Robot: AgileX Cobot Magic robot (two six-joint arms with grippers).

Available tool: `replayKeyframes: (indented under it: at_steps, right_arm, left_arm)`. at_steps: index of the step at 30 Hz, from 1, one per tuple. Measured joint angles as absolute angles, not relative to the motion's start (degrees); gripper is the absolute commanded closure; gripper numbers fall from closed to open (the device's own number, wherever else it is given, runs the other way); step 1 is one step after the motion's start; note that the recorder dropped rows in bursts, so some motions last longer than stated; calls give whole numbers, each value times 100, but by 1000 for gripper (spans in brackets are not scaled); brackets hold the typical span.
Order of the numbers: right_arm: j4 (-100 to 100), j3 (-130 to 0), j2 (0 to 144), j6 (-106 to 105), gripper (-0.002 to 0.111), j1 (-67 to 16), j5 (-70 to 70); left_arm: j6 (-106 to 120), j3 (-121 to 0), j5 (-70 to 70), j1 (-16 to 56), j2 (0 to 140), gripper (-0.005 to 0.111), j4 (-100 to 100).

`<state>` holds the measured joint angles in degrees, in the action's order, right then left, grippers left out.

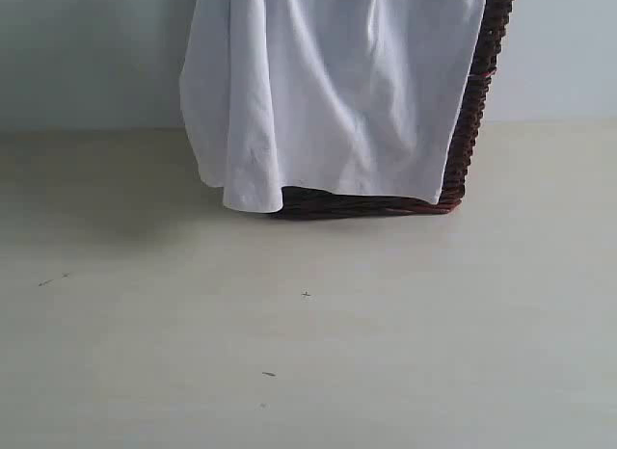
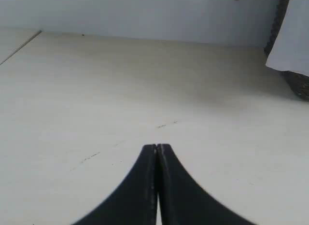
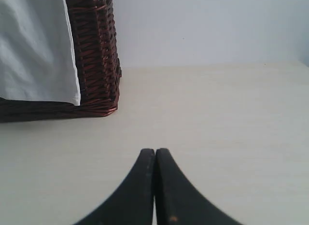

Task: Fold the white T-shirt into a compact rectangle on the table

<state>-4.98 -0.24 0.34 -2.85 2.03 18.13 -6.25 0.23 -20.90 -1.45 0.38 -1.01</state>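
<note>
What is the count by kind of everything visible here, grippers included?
White T-shirt: 1
Dark wicker basket: 1
Table: 1
Grippers, jaws shut: 2, left gripper and right gripper
Total: 5

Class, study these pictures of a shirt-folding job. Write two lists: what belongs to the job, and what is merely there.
Belongs to the job:
T-shirt, hanging over the front of the basket
table
left gripper and right gripper, both shut and empty

Merely there:
basket
wall
small dark specks on the table
</note>
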Motion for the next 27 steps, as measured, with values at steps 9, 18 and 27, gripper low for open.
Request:
replayKeyframes:
  at_steps: [9,18,27]
  right_arm:
    - [-498,-24,34,-285,108,203,1813]
    - [-498,-24,34,-285,108,203,1813]
    - [-453,-24,845,-40,108,203,1528]
  left_arm:
    - [-625,23,-2090,-145,38,107,-101]
    - [-625,23,-2090,-145,38,107,-101]
    - [-625,23,-2090,-145,38,107,-101]
